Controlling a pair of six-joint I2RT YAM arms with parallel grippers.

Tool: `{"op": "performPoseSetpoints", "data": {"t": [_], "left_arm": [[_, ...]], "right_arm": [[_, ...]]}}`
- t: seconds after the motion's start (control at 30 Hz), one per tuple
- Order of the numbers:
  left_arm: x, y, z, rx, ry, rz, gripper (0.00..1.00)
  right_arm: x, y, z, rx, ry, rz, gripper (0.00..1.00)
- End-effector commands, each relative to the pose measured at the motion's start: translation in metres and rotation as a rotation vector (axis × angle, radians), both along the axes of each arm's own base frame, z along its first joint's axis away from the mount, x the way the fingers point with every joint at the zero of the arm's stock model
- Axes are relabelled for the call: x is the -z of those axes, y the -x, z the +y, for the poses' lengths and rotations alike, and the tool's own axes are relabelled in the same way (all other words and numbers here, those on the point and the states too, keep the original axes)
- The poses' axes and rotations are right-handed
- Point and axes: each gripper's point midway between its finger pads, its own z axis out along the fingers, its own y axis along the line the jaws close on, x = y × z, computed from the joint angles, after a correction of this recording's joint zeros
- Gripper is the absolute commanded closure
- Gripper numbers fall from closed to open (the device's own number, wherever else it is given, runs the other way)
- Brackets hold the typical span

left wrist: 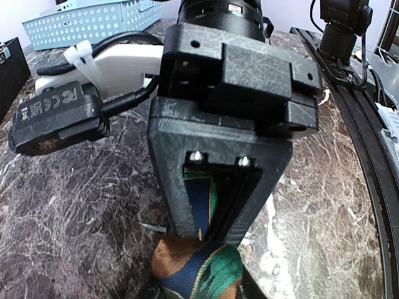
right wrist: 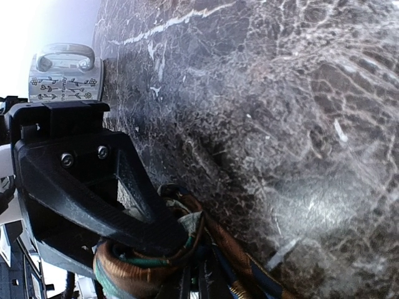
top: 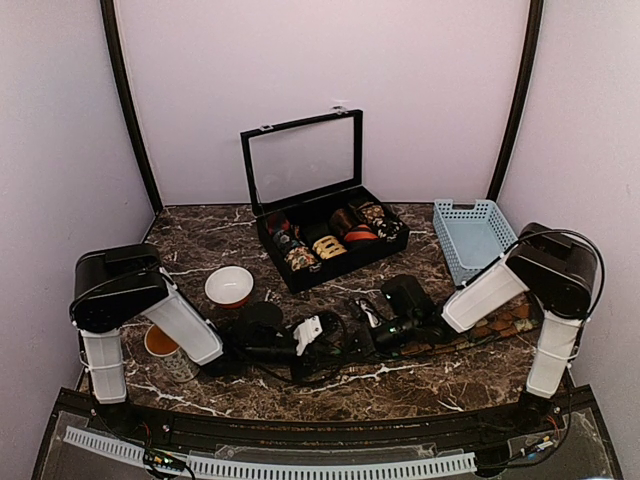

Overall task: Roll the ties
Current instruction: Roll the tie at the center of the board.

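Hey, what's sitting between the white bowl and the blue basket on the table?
The open black case, its compartments holding fabric rolls, sits between the white bowl and the blue basket; the top view shows it.

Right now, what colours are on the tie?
The tie is navy, brown and green; left wrist view.

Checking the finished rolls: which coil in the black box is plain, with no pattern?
The red-orange coil, in the top view just right of the cream-and-brown patterned coil; every other roll there looks patterned or dark.

Top looks down; close wrist views share tie (left wrist: pixel 198 269).
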Motion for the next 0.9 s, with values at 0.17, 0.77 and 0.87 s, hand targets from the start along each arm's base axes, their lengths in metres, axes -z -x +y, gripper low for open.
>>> {"op": "performPoseSetpoints", "data": {"t": [0.17, 0.77, 0.87], "left_arm": [[0.080, 0.026, 0.067, -0.027, -0.446, 0.141, 0.76], [0.088, 0.026, 0.063, -0.023, -0.478, 0.175, 0.74], [0.086, 0.026, 0.061, -0.021, -0.470, 0.175, 0.74]], "right_arm": [[-0.019, 0.003, -0.018, 0.016, -0.001, -0.008, 0.68], [-0.027, 0.000, 0.010, 0.003, -0.012, 0.013, 0.59], [-0.018, 0.000, 0.007, 0.004, 0.028, 0.009, 0.74]]}}
